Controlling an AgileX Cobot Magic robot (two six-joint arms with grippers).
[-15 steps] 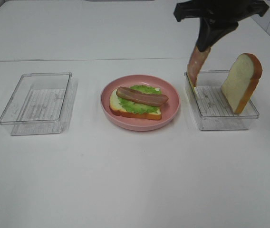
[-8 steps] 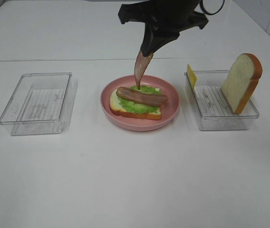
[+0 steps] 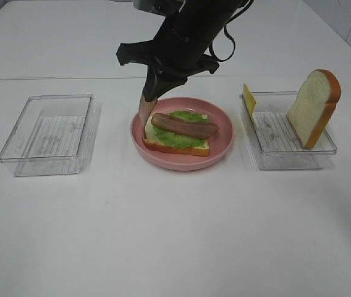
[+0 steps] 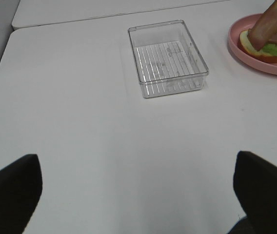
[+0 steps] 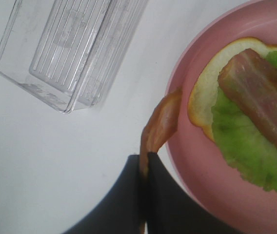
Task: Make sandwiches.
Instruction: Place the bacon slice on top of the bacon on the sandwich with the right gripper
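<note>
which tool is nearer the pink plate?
Right. The right tool hangs at the rim of the pink plate, shut on a bacon strip. The left tool hovers on the near side of the clear tray.

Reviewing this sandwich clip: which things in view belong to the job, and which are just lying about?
In the job: hanging bacon strip, gripped by the right end effector; bottom bread slice, lettuce and laid bacon strip on the pink plate; cheese square and upright bread slice in the right tray.
Lying about: the empty left tray.
</note>
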